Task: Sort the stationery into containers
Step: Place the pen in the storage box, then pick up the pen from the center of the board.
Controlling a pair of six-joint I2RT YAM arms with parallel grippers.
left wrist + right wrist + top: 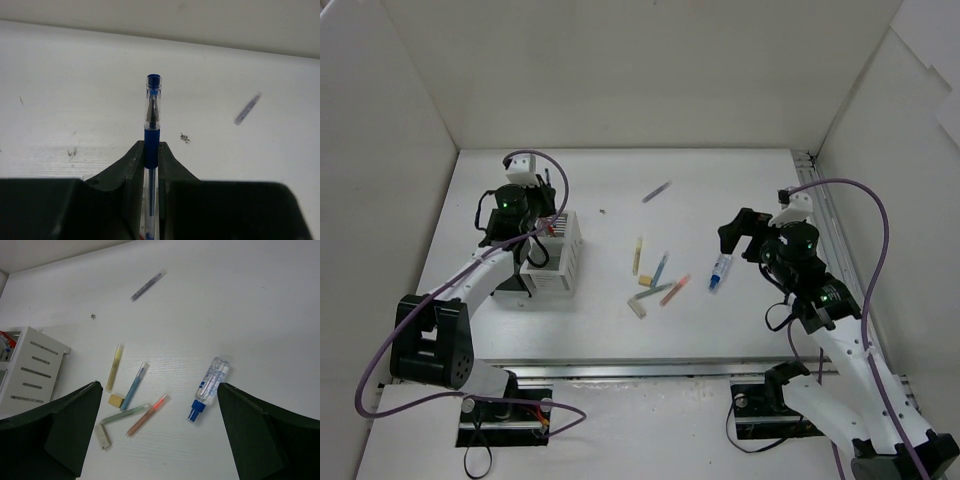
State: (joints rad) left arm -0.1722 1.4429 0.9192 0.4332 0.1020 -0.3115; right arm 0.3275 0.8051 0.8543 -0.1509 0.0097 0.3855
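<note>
My left gripper (151, 150) is shut on a blue pen with a clear cap (152, 120), held above the far end of the white slatted organiser (558, 262). My right gripper (160, 386) is open and empty, above the table near a clear tube with a blue cap (210, 385). Left of the tube lie a yellow pen (114, 367), a blue pen (134, 386), a green pen (125, 414), an orange pen (146, 415) and two beige erasers (116, 400). A grey pen (147, 285) lies apart, farther back. I cannot make out the black organiser.
The white organiser (35, 370) stands at the left, with something red in it. White walls enclose the table on the left, back and right. A metal rail (825, 215) runs along the right edge.
</note>
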